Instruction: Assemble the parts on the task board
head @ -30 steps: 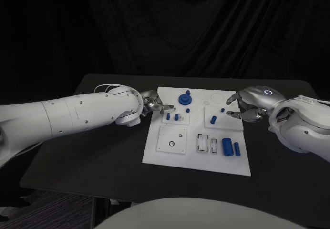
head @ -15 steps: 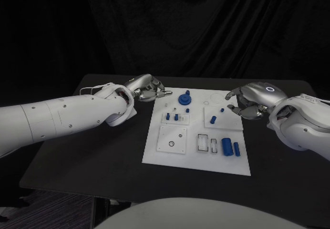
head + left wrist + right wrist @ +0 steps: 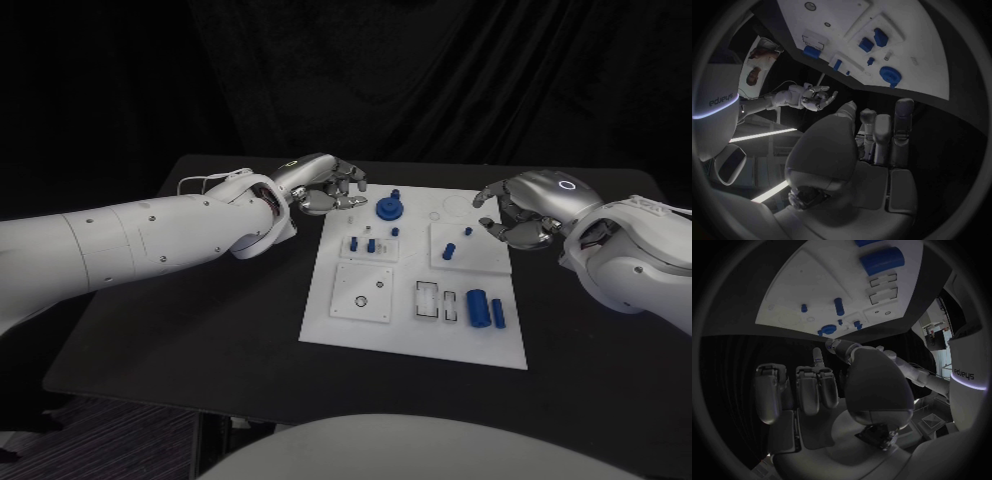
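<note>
The white task board (image 3: 415, 330) lies mid-table, with blue parts on it: a round piece (image 3: 389, 208) at the far edge, small pegs (image 3: 362, 244), a short cylinder (image 3: 447, 251) and two larger blocks (image 3: 486, 307) near the right edge. My left hand (image 3: 326, 186) hovers just off the board's far left corner, fingers loosely bent and holding nothing. My right hand (image 3: 516, 214) hangs over the board's far right edge, fingers half curled and apart, also without a part. The left wrist view shows my left hand (image 3: 873, 145) bare below the board (image 3: 911, 50). In the right wrist view my right hand (image 3: 811, 385) is bare.
The black table (image 3: 202, 320) runs wide on both sides of the board and toward me. Empty recesses (image 3: 431, 298) sit in the board's near half, beside a square plate with a hole (image 3: 362, 292).
My left hand has drawn back from over the small pegs to the board's far left corner. My right hand has stayed nearly in place, with its fingers curled about as before.
</note>
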